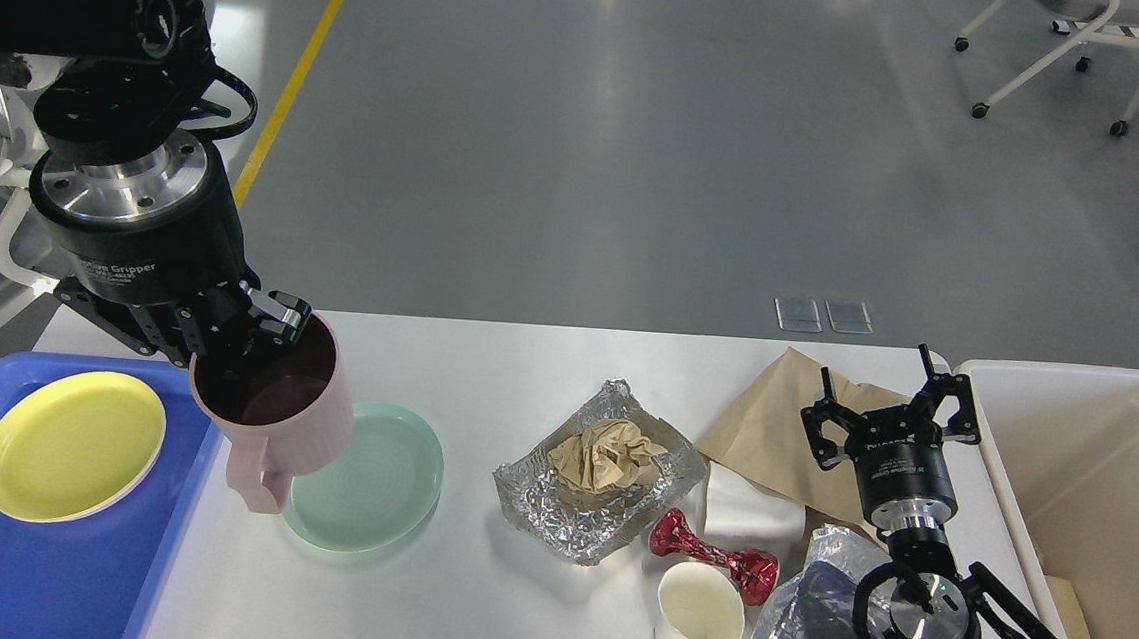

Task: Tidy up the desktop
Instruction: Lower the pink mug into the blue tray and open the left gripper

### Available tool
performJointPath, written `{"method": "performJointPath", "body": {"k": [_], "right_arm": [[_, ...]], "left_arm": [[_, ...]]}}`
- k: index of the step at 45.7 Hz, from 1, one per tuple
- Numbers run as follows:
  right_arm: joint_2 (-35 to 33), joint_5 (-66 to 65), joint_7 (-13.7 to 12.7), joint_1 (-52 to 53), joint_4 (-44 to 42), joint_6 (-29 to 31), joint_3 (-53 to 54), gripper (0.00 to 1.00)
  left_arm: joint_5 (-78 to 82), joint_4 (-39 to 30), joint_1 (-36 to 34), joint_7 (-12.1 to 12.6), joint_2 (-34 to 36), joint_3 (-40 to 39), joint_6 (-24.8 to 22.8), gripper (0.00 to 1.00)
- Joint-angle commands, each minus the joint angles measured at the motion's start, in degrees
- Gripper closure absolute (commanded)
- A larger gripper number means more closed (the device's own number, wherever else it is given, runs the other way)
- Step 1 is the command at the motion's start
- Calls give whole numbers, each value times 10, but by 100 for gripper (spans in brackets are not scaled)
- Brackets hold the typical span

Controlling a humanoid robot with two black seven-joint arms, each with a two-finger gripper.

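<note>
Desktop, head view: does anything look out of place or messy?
Yes. The right half of the desktop is cluttered: crumpled foil holding balled brown paper, a red wrapper, and a paper cup standing upright.

Bare surface (pixel 525 377) runs along the far edge, twelve o'clock of the foil wrapper (pixel 598 487), and down between it and the green plate (pixel 368 476). At three o'clock, brown paper (pixel 773 424), a red wrapper (pixel 713 555) and a paper cup (pixel 699 611) crowd the way.
</note>
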Motion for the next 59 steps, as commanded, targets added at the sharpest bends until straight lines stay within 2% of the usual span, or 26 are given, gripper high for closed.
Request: {"method": "performJointPath", "body": {"k": [1,8,18,23,29,36,46,54,59], "right_arm": [[0,0,0,0,0,0,0,0],[0,0,0,0,0,0,0,0],[0,0,0,0,0,0,0,0],[0,0,0,0,0,0,0,0],[0,0,0,0,0,0,0,0],[0,0,0,0,0,0,0,0],[0,0,0,0,0,0,0,0],[0,0,0,0,0,0,0,0],[0,0,0,-1,0,0,0,0]], "left_arm": [[5,6,4,4,28,20,0,97],[36,23,33,15,104,43,0,96],[163,63,98,15,237,54,0,96],[221,102,156,15,305,47,0,96],[249,178,248,15,354,36,0,96],[275,267,388,15,393,-45,0,96],[343,364,587,17,425,-216,0,96],[370,408,688,15,426,-290,3,96],[392,413,745,16,428,-333,37,95]]}}
